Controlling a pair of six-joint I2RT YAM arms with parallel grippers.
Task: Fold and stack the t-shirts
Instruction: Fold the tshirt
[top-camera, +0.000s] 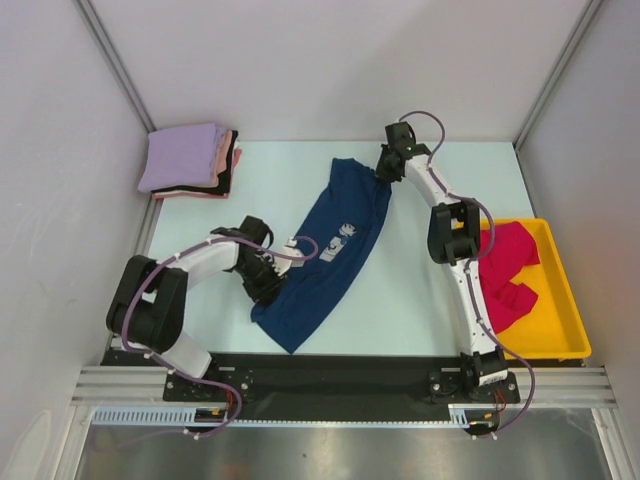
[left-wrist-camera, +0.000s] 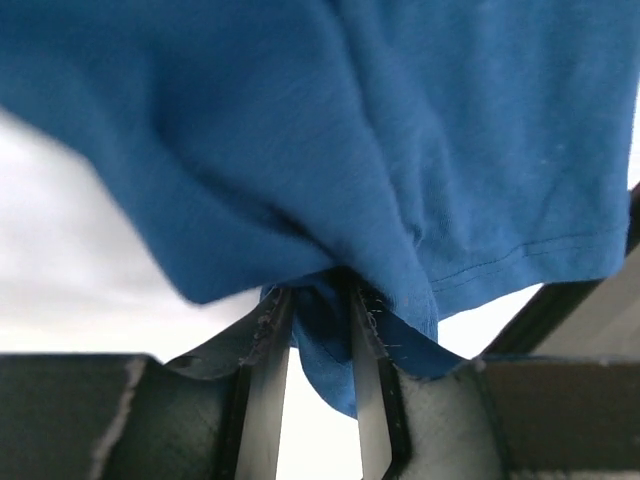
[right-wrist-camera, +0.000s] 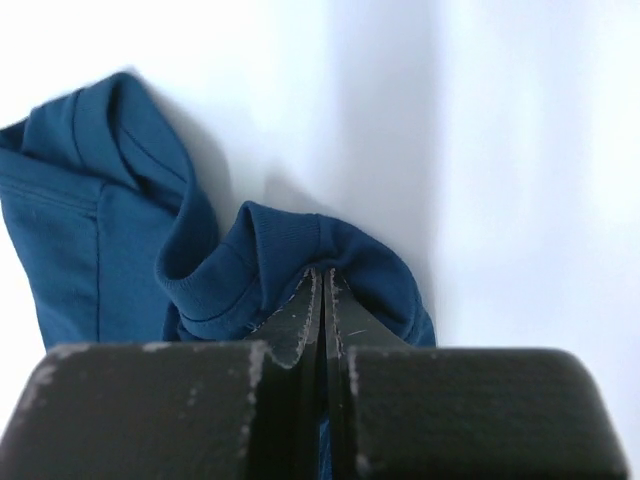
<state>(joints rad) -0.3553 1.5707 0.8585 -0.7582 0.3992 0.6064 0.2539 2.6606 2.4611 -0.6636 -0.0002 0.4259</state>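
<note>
Top external: navy t-shirt (top-camera: 325, 250) being spread. Right gripper (top-camera: 387, 168) clamps collar (right-wrist-camera: 290, 235); left gripper (top-camera: 268, 288) straddles hem (left-wrist-camera: 520, 262), grip unclear. Next: flatten, fold.

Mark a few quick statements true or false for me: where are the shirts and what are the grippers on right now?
1. The right gripper is shut on the neckband of the navy t-shirt. True.
2. The crimson shirt lies in the yellow tray. True.
3. The folded stack sits at the table's far right corner. False: it sits at the far left corner of the table, with the lavender shirt on top.
4. The navy t-shirt is folded and on the stack. False: it lies stretched out on the table between the two grippers.
5. Navy cloth sits between the fingers of the left gripper. True.
</note>
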